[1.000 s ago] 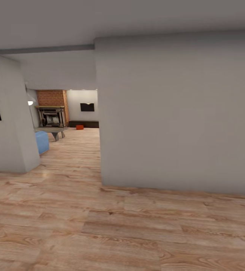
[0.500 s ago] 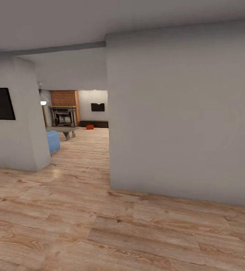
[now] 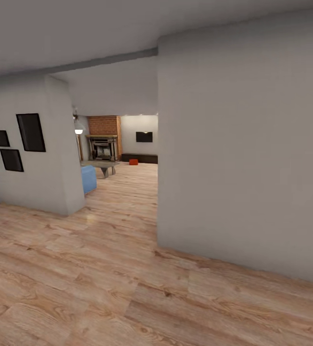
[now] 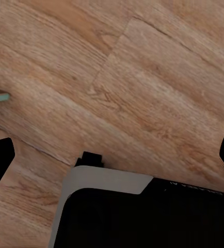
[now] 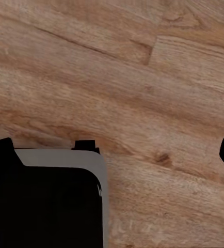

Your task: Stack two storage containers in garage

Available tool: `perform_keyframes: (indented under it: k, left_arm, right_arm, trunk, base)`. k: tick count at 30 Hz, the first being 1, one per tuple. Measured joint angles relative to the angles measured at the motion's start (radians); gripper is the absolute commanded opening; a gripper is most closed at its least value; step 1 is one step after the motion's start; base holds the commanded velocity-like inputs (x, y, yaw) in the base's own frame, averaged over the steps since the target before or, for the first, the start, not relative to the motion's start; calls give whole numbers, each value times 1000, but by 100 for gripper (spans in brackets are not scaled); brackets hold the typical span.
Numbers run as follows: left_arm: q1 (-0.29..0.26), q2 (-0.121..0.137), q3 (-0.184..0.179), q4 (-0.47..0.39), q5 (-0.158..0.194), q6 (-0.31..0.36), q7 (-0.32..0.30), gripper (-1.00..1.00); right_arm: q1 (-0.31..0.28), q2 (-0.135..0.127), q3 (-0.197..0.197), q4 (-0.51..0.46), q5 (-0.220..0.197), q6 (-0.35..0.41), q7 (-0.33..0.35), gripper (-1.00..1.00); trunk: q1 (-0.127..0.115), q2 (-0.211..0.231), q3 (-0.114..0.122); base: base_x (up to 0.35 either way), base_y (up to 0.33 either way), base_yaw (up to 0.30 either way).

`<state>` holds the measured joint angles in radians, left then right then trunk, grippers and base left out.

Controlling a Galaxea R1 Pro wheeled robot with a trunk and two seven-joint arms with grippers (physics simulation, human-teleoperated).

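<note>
One small orange-red open bin (image 3: 133,162) sits far off, left of frame centre, before the low dark bench (image 3: 140,157). Both tools' fingertips stand wide apart, empty. Risk: clipping the grey wall corner (image 3: 158,192) while driving through.

Wood plank floor (image 3: 103,283): light tan, darker grain streaks. Walls (image 3: 243,158): plain pale grey. Fireplace (image 3: 103,126): red brick. Picture frames (image 3: 31,132): black. Seat (image 3: 89,179): light blue. Distant storage container (image 3: 133,162): orange-red. Bench (image 3: 139,157): dark brown.

No readable text, labels or numbers anywhere.
</note>
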<state>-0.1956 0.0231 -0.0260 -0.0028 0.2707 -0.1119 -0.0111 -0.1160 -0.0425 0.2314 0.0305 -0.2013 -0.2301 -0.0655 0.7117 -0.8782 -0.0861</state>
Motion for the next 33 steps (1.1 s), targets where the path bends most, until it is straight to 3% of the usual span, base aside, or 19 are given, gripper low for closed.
perform_keyframes:
  k: [19, 33]
  left_arm:
    - [0, 0, 0, 0, 0, 0, 0, 100]
    - [0, 0, 0, 0, 0, 0, 0, 100]
  right_arm:
    - [0, 0, 0, 0, 0, 0, 0, 100]
    - [0, 1, 0, 0, 0, 0, 0, 100]
  trunk:
    - [0, 0, 0]
    - [0, 0, 0]
  base:
    - [323, 0, 259]
    - [324, 0, 55]
